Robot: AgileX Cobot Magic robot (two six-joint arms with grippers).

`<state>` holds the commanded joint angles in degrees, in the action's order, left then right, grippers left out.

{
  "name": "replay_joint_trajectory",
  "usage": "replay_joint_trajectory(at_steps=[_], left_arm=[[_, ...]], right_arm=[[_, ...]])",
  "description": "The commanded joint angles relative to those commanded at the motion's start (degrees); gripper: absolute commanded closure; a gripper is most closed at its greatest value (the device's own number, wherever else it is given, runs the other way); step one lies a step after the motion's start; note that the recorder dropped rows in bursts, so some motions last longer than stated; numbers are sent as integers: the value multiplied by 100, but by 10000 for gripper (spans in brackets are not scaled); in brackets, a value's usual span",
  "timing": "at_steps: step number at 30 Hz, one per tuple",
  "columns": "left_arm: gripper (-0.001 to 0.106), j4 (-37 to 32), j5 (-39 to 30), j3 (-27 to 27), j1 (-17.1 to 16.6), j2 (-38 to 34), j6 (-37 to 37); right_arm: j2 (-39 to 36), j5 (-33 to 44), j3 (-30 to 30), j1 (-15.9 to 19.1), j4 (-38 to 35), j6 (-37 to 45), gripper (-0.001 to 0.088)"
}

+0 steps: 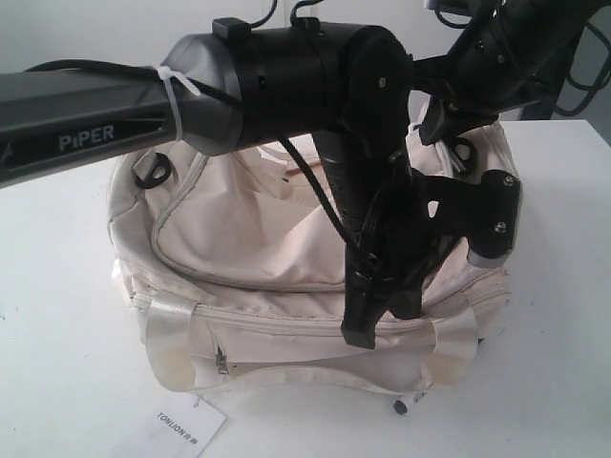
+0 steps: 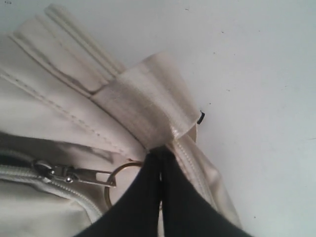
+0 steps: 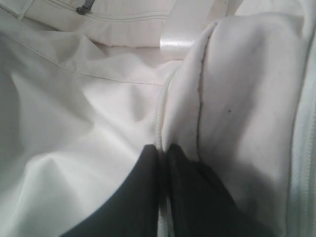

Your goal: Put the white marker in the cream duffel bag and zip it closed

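Exterior view gives us the bag [image 1: 258, 239] slumped on the white bench [image 1: 57, 343], with a paper tag [image 1: 181, 425] lying on the bench at its front edge and a black D-ring [image 1: 153, 176] at its far left end. Both arms reach down onto the bag's right half, the left arm [image 1: 95, 124] crossing over the top of it. Left wrist view shows the left fingers [image 2: 154, 197] pressed together against the bag where a satin strap [image 2: 148, 103] is stitched on. A metal ring [image 2: 118, 170] on a zipper pull [image 2: 74, 174] passes behind them, and we cannot tell whether they pinch it, or the fabric, or neither. Right wrist view shows the right fingers [image 3: 153, 192] closed on a raised seam of the bag's cream cloth, a ridge of it running in between the tips. We cannot see the marker in any view
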<state>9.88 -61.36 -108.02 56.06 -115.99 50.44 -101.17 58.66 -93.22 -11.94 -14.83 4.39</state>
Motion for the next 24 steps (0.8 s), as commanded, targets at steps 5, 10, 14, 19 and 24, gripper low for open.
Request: replay_joint_trajectory(at_steps=[5,10,14,19,24], left_arm=[[1053,0,-437,0,0,0,-267],[1053,0,-668,0,0,0,-299],[1053,-48,-746,0,0,0,-299],[1053,-355,-735,0,0,0,-299],[1053,-458,-735,0,0,0,-311]], right_arm=[[0,-21,0,0,0,35,868],[0,-61,0,0,156,46,868],[0,-128,0,0,352,56,868],[0,-415,0,0,469,197,868],[-49,-562,0,0,633,207,868]])
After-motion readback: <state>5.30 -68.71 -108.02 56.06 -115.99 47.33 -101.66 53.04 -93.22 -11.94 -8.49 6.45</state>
